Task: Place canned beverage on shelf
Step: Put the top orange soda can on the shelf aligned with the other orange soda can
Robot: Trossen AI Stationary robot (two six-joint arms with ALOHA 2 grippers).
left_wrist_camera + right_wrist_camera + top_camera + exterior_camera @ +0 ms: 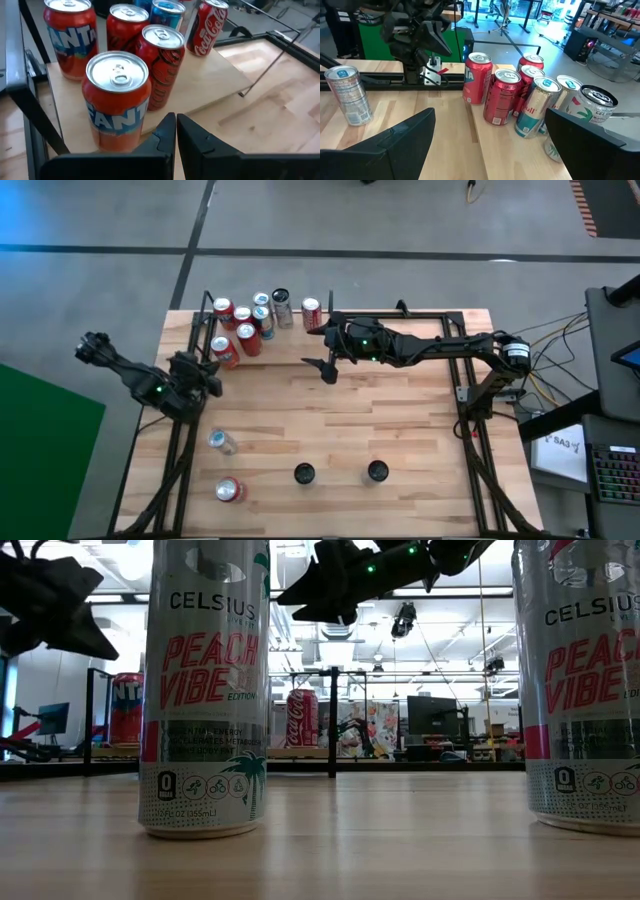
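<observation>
Canned beverages are seen clustered upright on the shelf at the tabletop's far left corner. The right gripper, fingers spread wide and empty, is held just beside them; the left gripper, pressed together, is positioned near the shelf's front edge.

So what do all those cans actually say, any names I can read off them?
"CELSIUS", "PEACH VIBE": tall silver can near the low camera.
"CELSIUS", "PEACH VIBE" (cut off at the picture's edge): second tall can beside it.
"FANTA" (partly hidden): orange can on the shelf.
"FANTA" (partly seen): orange can at the back.
"Coca-Cola": red can.
"CEL", cut short: pale can.
The cans' small print is too small to read.
</observation>
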